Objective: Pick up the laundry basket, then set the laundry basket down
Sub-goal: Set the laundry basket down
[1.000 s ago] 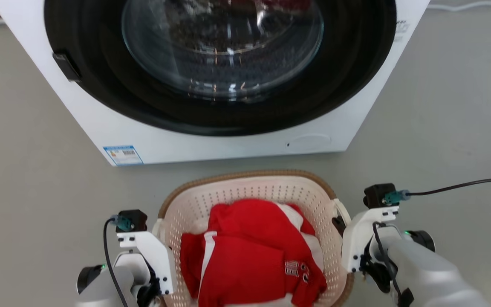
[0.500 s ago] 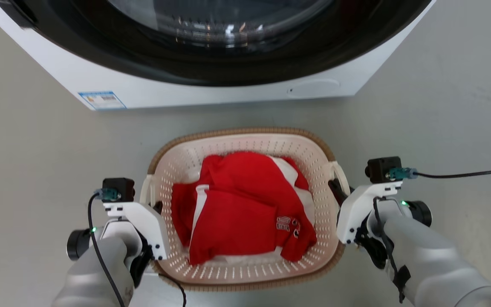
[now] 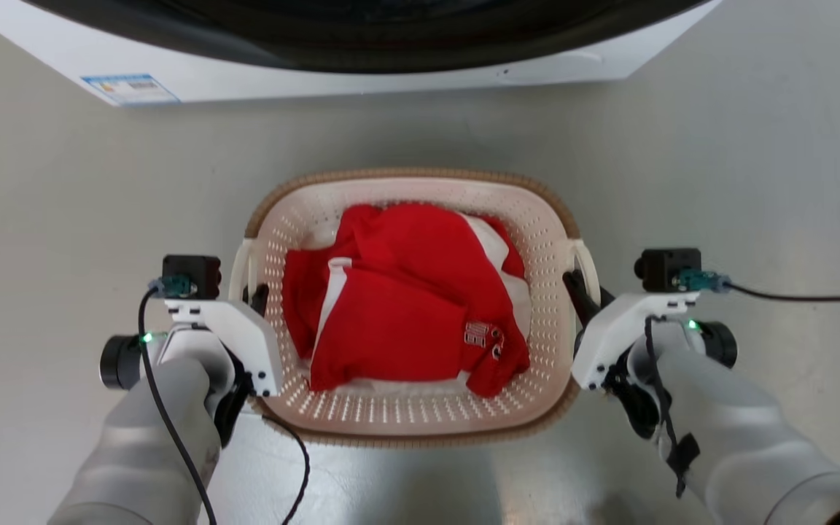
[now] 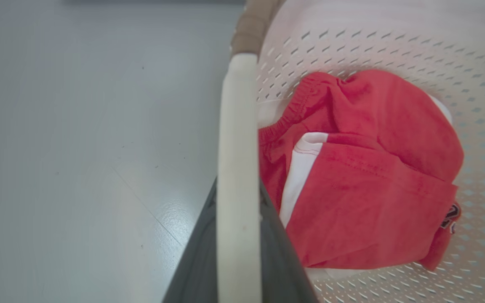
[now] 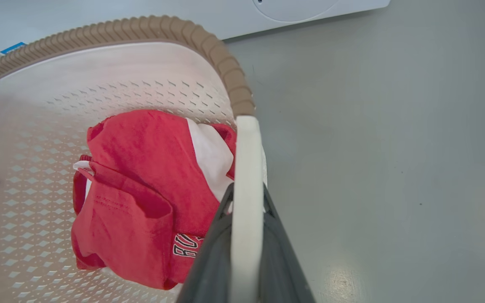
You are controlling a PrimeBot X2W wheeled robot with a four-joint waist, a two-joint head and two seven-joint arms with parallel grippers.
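While the left tool is clamped shut on the left handle, the laundry basket lies between both arms, before the washing machine, its longer span running tool to tool; the right tool grips the right handle likewise; neither arm is nearer.

The laundry basket is showing smooth, perforated cream plastic; its brown rim band is looking ribbed and matt. The red garment inside is lying as soft, matt cloth with stitched seams. The grey floor is gleaming smooth, reflecting light along the frame's bottom. The washing machine at the top is showing glossy white panelling.
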